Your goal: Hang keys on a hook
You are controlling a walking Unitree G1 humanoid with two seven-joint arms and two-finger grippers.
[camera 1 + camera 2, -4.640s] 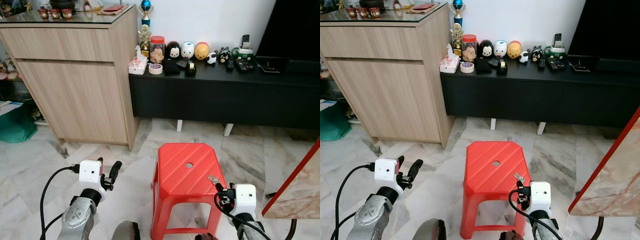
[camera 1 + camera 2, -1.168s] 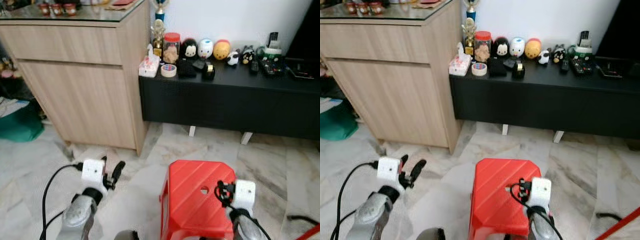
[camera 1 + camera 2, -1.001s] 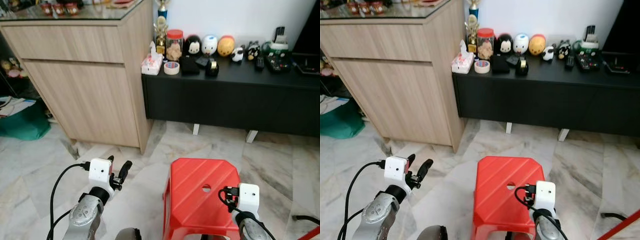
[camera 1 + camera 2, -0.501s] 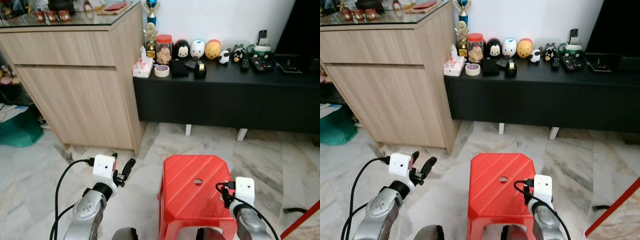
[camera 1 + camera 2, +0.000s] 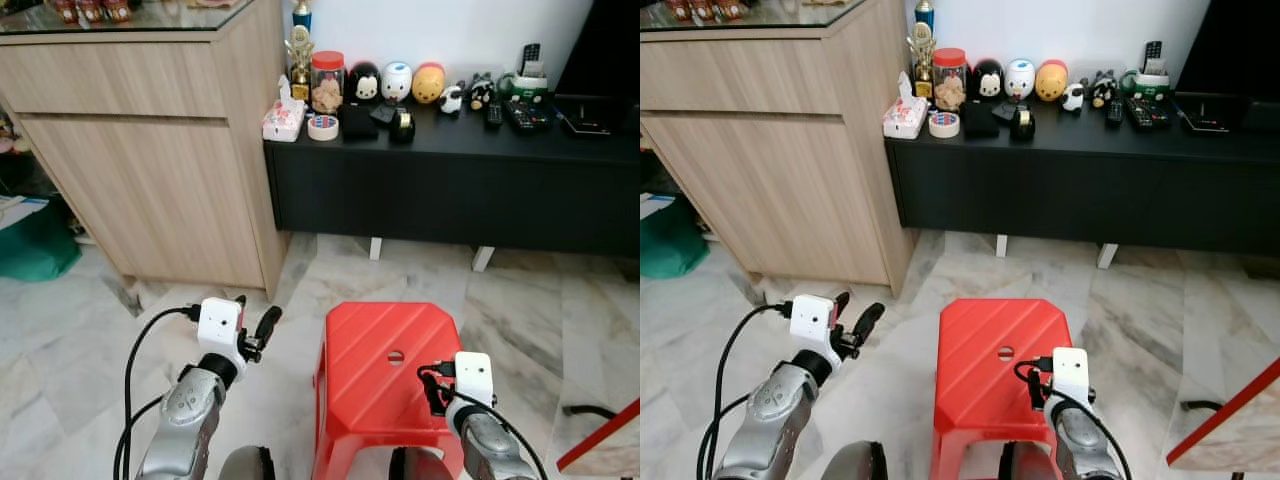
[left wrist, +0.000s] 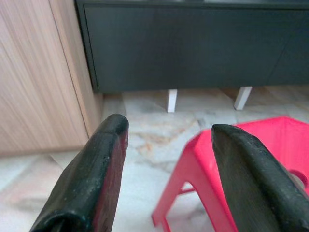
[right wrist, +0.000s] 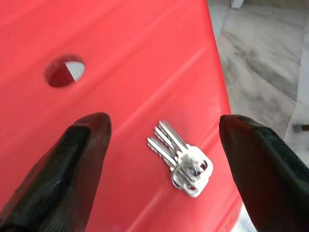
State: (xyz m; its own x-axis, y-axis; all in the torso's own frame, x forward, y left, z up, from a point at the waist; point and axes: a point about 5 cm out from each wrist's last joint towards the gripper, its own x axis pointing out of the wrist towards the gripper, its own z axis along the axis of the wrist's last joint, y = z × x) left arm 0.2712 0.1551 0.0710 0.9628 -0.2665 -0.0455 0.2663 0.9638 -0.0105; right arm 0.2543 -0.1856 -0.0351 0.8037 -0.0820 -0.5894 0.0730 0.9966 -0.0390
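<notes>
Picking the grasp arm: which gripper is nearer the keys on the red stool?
Right. The right gripper hangs open just above the keys on the red stool, fingers either side. The left gripper, also open, is off the stool's left side over the floor.

No readable text, labels, brands or numbers anywhere. Jar and tissue pack on the black tabletop too small and blurred to read.
</notes>
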